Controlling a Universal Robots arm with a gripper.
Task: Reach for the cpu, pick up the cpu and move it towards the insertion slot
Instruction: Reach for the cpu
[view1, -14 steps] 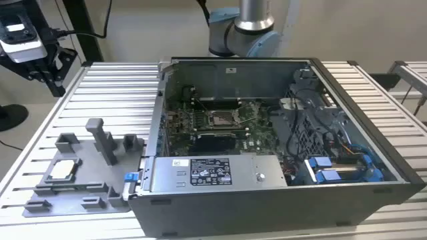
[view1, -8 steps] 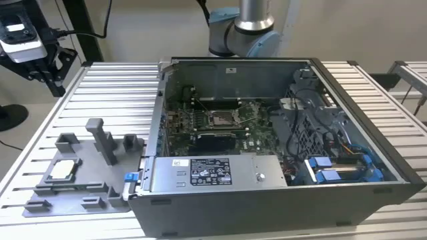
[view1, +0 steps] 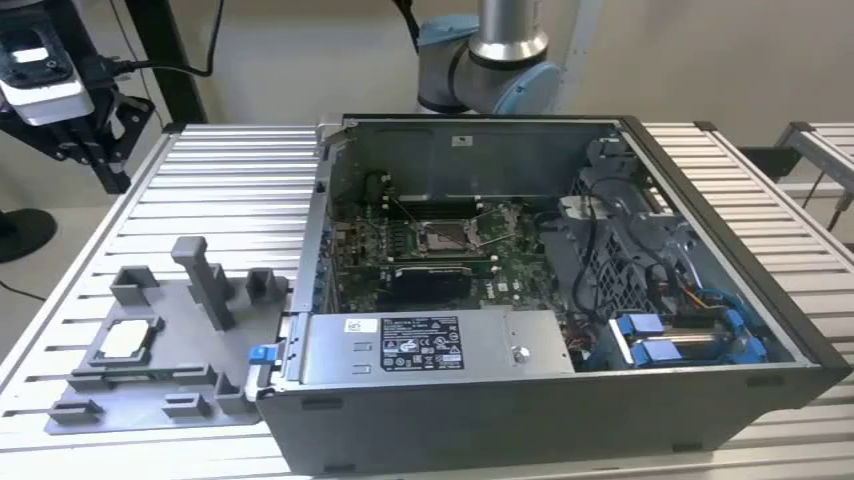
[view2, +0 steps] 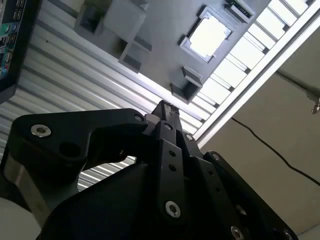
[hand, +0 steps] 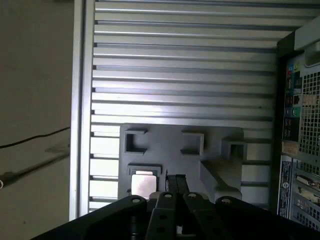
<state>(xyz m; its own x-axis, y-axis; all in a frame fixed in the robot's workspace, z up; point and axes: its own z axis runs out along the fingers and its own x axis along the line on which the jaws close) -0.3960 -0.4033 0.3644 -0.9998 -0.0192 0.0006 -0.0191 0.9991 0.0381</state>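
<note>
Claw (hand: 175, 182) fingers are pressed together with nothing held, hanging over the slatted tabletop (hand: 185, 60) at the edge of the grey fixture plate (hand: 165, 160). The cpu (view1: 123, 340) sits flat in its pocket on that plate, lower left of the exterior view, untouched and clear of the claw. The insertion slot (view1: 447, 236) is on the motherboard (view1: 514, 265) inside the open PC case (view1: 534, 410), mid-frame, well apart from the cpu.
</note>
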